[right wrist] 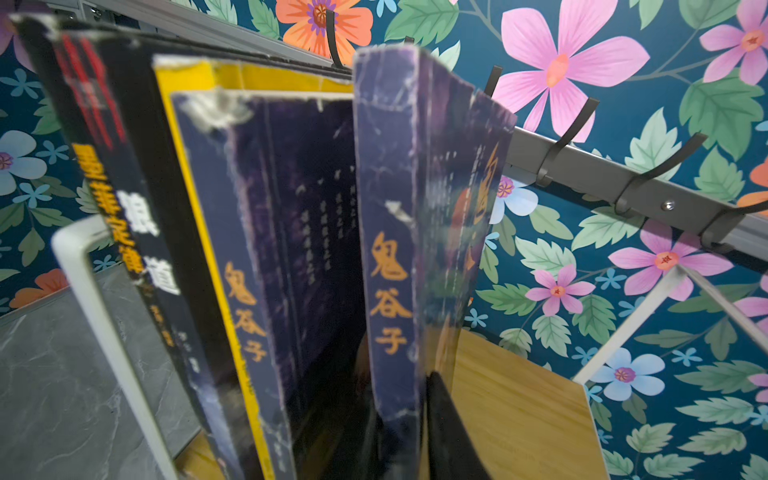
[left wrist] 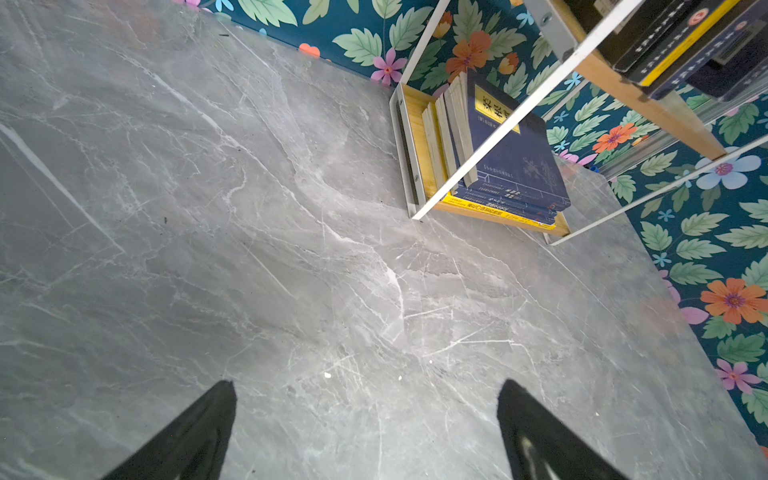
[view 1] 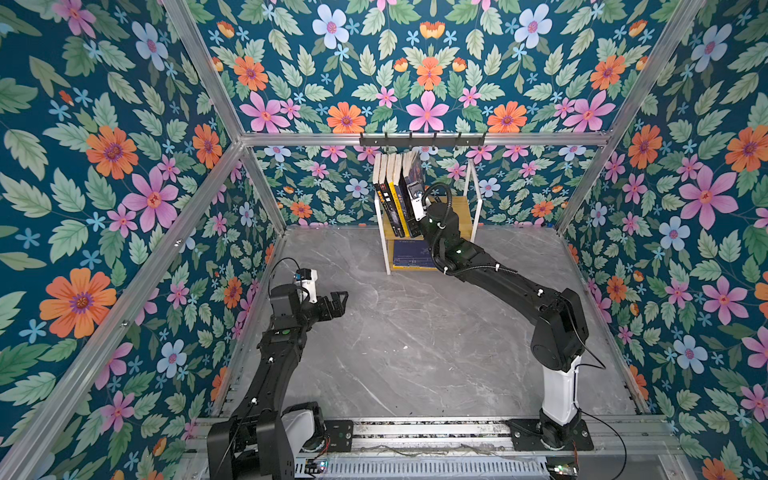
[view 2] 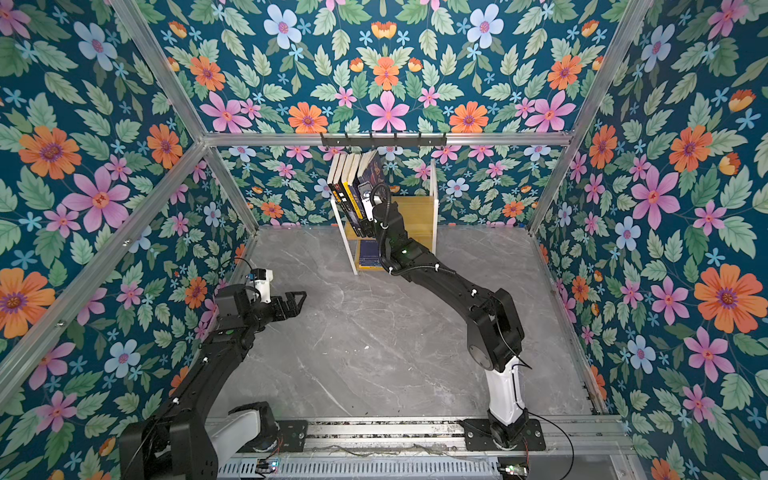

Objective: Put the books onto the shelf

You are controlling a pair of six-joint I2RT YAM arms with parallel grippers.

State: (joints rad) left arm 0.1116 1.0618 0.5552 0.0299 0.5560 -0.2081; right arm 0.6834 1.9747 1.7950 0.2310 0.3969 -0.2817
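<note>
The shelf (view 1: 478, 199) (view 2: 434, 208) stands against the back wall. Several books (view 1: 392, 195) (view 2: 347, 191) stand upright at the left end of its top board, leaning left. My right gripper (view 1: 415, 199) (right wrist: 401, 395) is shut on the rightmost of them, a worn purple-blue book (right wrist: 390, 208) with orange spine lettering, its fingers on either side of the book's lower end. A flat stack of navy books (view 1: 411, 253) (left wrist: 519, 166) lies on the lower board. My left gripper (view 1: 336, 301) (left wrist: 365, 386) hovers open over bare table at the left, holding nothing.
A black hook rail (view 1: 422, 140) (right wrist: 623, 183) runs along the wall just above the upright books. The right half of the top wooden board (right wrist: 519, 407) is bare. Floral walls close in the grey marble table (view 1: 415, 340) on three sides.
</note>
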